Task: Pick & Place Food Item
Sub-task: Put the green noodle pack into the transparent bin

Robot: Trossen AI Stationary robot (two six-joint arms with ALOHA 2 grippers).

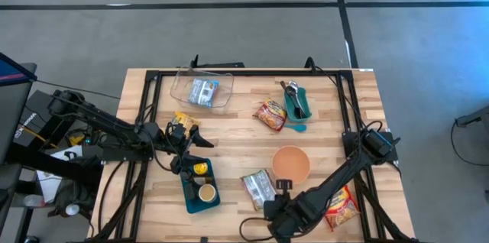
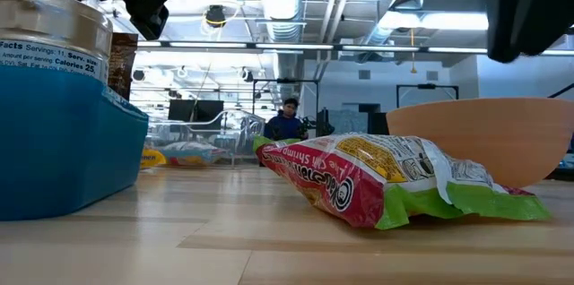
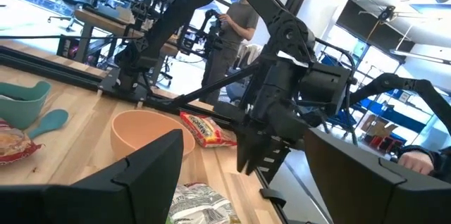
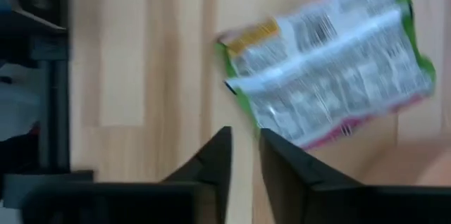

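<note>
A green-edged white and red noodle packet (image 1: 258, 188) (image 4: 331, 62) lies flat on the wooden table near its front edge, between a blue tray (image 1: 200, 184) and an orange bowl (image 1: 291, 163). My right gripper (image 1: 280, 194) (image 4: 245, 139) hovers a hand's width above the table beside the packet's edge, pointing steeply down. Its fingers stand a narrow gap apart with only bare wood between them. My left gripper (image 1: 191, 140) (image 3: 243, 139) waits wide open, held level above the blue tray's far end, holding nothing.
A second red packet (image 1: 341, 206) lies at the front right and a third (image 1: 270, 115) by a teal dish of utensils (image 1: 296, 102). A clear container (image 1: 202, 90) stands at the back. Cups sit in the blue tray (image 2: 63, 151). People stand in the room behind.
</note>
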